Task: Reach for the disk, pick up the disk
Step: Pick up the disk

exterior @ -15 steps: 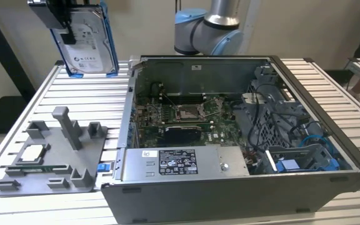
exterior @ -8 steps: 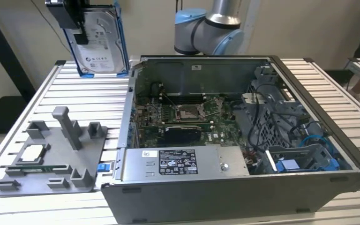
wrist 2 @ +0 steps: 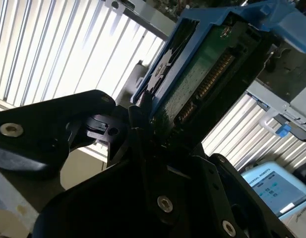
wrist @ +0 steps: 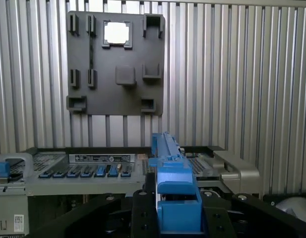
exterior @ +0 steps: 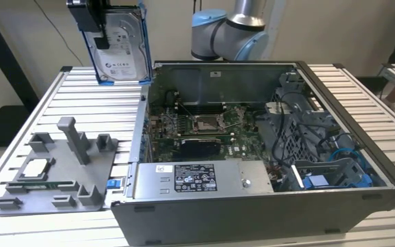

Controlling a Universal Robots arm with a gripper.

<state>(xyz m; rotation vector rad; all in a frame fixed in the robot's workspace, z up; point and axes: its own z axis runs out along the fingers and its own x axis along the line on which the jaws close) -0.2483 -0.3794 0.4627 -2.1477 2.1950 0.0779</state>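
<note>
The disk (exterior: 122,51), a silver-grey drive with a white label in a bright blue bracket, hangs upright in the air above the table's far corner at the exterior view's left, just outside the open case. My gripper (exterior: 99,32) is shut on its upper part, one black finger lying over the label. In the second wrist view the disk's green circuit board (wrist 2: 202,74) and blue bracket stick out from between the black fingers (wrist 2: 143,129). The first wrist view looks along the bracket's blue edge (wrist: 168,171), clamped in my gripper (wrist: 175,210).
An open computer case (exterior: 362,170) lies on the slatted metal table (exterior: 39,110), with motherboard, cables and a blue caddy (exterior: 321,181) inside. A grey fixture plate (exterior: 55,177) with upright posts and a small silver chip (exterior: 33,169) sits at the exterior view's left.
</note>
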